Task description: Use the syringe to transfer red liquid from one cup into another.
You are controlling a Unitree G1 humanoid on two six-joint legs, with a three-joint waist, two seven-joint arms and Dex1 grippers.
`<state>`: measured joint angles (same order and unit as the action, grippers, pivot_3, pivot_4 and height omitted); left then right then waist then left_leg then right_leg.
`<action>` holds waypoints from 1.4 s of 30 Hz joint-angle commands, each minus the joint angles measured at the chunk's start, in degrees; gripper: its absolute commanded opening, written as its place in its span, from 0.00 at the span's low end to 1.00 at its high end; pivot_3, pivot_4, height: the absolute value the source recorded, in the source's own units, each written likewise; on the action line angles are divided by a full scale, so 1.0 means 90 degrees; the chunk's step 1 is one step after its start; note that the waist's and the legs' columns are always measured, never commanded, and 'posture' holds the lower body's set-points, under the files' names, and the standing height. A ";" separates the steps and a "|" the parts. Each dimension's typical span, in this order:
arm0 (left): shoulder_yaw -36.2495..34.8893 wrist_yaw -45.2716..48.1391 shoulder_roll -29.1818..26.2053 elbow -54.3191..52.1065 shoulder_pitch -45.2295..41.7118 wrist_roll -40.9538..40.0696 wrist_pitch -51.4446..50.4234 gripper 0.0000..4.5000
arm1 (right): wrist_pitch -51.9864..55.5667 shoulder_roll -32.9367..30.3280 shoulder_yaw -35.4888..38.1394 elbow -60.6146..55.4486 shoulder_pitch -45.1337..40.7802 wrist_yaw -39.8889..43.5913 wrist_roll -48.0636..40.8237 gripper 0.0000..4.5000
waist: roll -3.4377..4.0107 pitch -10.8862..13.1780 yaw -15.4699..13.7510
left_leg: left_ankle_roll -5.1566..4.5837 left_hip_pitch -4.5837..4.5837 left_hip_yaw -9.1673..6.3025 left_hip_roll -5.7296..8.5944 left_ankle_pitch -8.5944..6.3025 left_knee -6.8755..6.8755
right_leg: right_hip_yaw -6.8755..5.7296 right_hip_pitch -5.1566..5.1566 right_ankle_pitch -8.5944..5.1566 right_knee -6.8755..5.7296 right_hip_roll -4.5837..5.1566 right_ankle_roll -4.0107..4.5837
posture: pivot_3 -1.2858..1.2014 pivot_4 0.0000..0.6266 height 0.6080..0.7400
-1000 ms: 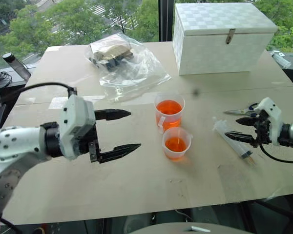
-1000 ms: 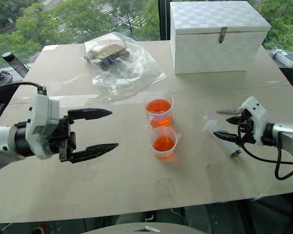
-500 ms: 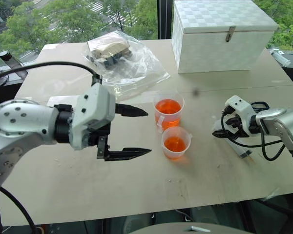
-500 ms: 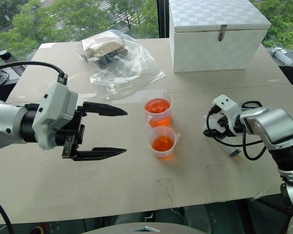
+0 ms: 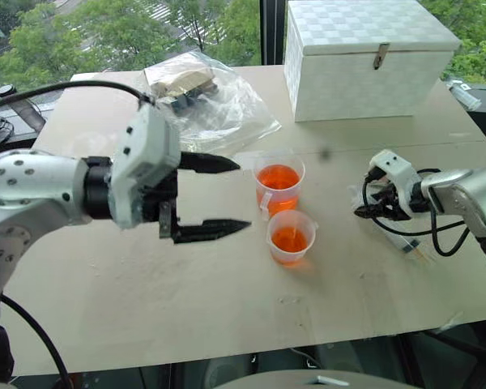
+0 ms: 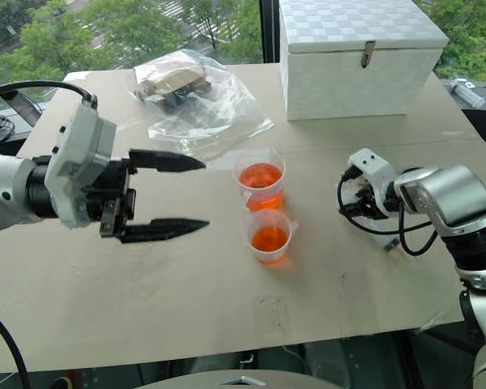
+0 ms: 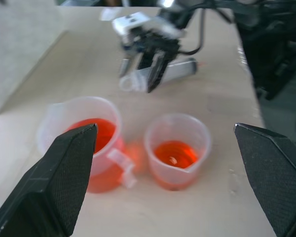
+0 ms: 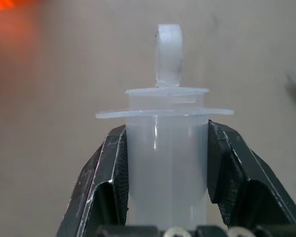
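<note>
So I've got my right gripper point(image 8: 160, 163) clamped on the syringe point(image 8: 166, 143), not lifted off the desk point(image 5: 227, 300); left gripper point(image 5: 219, 194) jaws wide open, empty. No draw or transfer done yet.

Orange-red liquid point(image 5: 280, 177) fills both clear cups; a white chequered box point(image 5: 364, 57) sits on the beige surface point(image 5: 146, 300).

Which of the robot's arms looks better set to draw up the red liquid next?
The right. Its pincer is shut on the big clear plastic syringe, just right of the cups. The left pincer hangs open and empty beside the taller labelled clear cup.
</note>
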<state>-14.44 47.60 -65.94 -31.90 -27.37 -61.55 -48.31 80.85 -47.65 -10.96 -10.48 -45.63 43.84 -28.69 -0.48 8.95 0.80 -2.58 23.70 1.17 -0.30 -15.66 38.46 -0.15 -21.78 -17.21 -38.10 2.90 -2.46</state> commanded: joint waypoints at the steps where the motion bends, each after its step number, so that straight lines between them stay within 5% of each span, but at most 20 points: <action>1: -0.0119 -0.0518 0.0338 0.0611 -0.0560 0.0114 0.0032 1.00 | 0.0274 0.0359 0.0978 -0.0191 -0.0956 0.0020 -0.0486 0.35 | -0.0004 0.0001 0.0006 | 0.0000 0.0000 -0.0002 -0.0001 0.0000 0.0000 | -0.0001 -0.0001 0.0000 -0.0002 -0.0003 0.0000 | 0.52 0.24 1.00; 4: -0.0095 -0.0862 0.0718 0.1074 -0.1179 0.0190 0.0039 1.00 | 0.0533 0.0978 0.1585 0.0061 -0.1744 -0.0365 -0.0577 0.35 | -0.0009 0.0003 -0.0005 | 0.0001 0.0005 -0.0004 -0.0002 0.0000 0.0001 | -0.0003 -0.0002 0.0000 -0.0001 -0.0001 0.0000 | 0.52 0.24 1.00; 9: 0.0017 -0.1083 0.1164 0.1859 -0.2347 0.0301 -0.0010 1.00 | -0.0632 0.2202 0.2393 0.0278 -0.2380 -0.1256 -0.0444 0.35 | -0.0023 -0.0001 -0.0015 | 0.0002 0.0015 -0.0004 0.0006 0.0001 0.0003 | -0.0012 -0.0008 0.0001 -0.0036 0.0005 -0.0002 | 0.52 0.24 1.00; 16: 0.0279 -0.1037 0.1604 0.2421 -0.3221 0.0720 0.0041 1.00 | -0.2499 0.4207 0.2930 -0.0116 -0.1765 -0.2186 -0.0645 0.35 | -0.0027 -0.0003 0.0021 | 0.0020 0.0013 0.0008 0.0012 0.0012 0.0008 | -0.0023 -0.0039 0.0001 -0.0084 0.0000 -0.0002 | 0.52 0.24 1.00; 31: 0.0739 -0.1098 0.2645 0.2647 -0.3504 0.1578 0.0136 1.00 | -0.6335 0.5276 0.1079 -0.0072 0.0427 -0.1542 0.0375 0.35 | -0.0027 -0.0005 0.0191 | 0.0035 0.0008 0.0008 0.0011 0.0024 0.0011 | -0.0012 -0.0044 0.0001 -0.0093 -0.0022 -0.0002 | 0.52 0.24 1.00; 42: 0.1000 -0.0746 0.3032 0.3140 -0.3594 0.2172 0.0226 1.00 | -0.7681 0.5260 0.0848 0.0659 0.0551 -0.1280 0.0799 0.35 | -0.0027 -0.0005 0.0185 | 0.0039 0.0007 0.0004 0.0010 0.0026 0.0012 | -0.0016 -0.0044 0.0001 -0.0092 -0.0021 -0.0002 | 0.52 0.24 1.00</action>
<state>-5.32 40.23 -38.48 -3.60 -58.10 -43.16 -47.78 13.84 -0.40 -3.05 -3.19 -40.08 31.96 -21.27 -0.73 8.90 2.47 -2.22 23.76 1.21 -0.21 -15.42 38.57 -0.29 -22.18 -17.20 -38.93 2.71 -2.47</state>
